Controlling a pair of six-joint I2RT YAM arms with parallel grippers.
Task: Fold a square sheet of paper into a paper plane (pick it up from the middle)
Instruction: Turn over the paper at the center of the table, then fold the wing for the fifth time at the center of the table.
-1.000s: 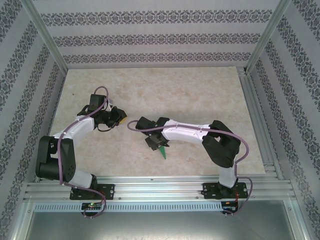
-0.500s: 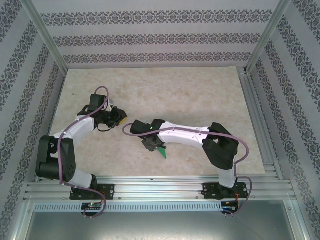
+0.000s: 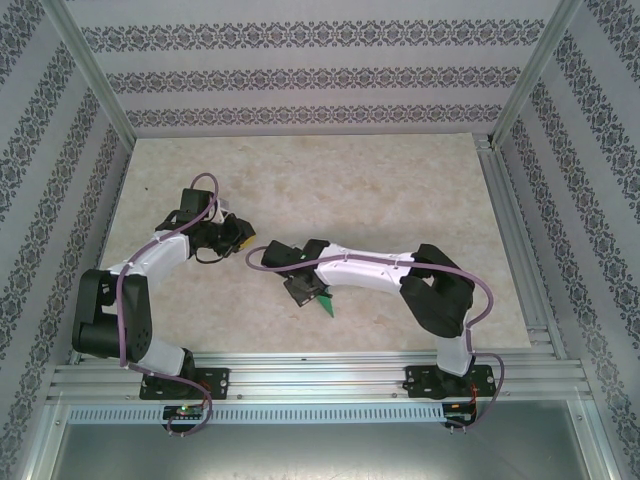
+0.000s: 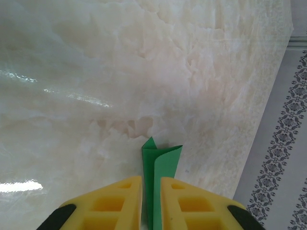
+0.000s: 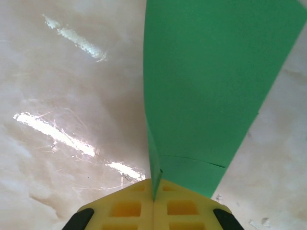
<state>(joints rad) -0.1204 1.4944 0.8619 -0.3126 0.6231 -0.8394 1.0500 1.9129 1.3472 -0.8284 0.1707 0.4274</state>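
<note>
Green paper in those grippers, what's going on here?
Two robot arms are partway through folding paper over a marble table. The right gripper is shut on a folded green paper, whose pointed end sticks out beside it in the overhead view. The left gripper, off to the left and apart from it, pinches a small green piece between its fingers. I cannot tell whether the two pieces belong to one sheet.

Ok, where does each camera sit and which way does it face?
Top external: above, behind the bases, looking down at the table; both arms show.
Left wrist: on that arm, facing the table; left end effector pinches a green paper piece.
Right wrist: likewise, facing down; right end effector pinches the paper plane.
Shared: top and right wrist both show the paper plane.
</note>
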